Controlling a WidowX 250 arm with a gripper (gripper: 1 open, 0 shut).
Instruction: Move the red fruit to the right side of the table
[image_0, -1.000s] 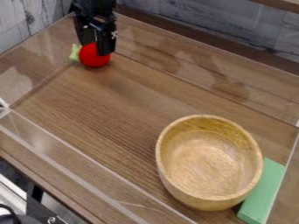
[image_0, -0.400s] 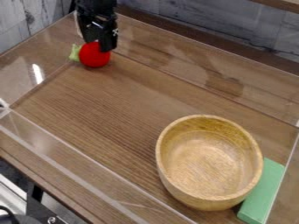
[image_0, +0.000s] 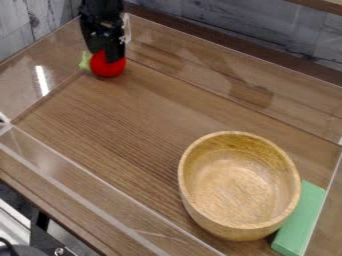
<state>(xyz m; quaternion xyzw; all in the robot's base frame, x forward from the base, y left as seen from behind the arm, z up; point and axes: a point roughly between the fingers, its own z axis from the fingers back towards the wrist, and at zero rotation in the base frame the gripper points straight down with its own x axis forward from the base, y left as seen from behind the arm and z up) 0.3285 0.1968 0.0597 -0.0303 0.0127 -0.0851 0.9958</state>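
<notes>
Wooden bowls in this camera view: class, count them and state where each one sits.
1. The round light wooden bowl is on the tabletop, in the lower right of the view, beside the green block.

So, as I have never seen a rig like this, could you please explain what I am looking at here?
There is one camera view, looking down at a brown wooden table with low clear walls. The dark shape reaching in at the upper left is the robot's gripper, the end of its single arm. It is right at a small red fruit with a green tip; its fingers are too small and dark to tell whether they hold it. Nearer the camera, at the lower right, sits a round light wooden bowl, with a pale-green block beside it.
</notes>
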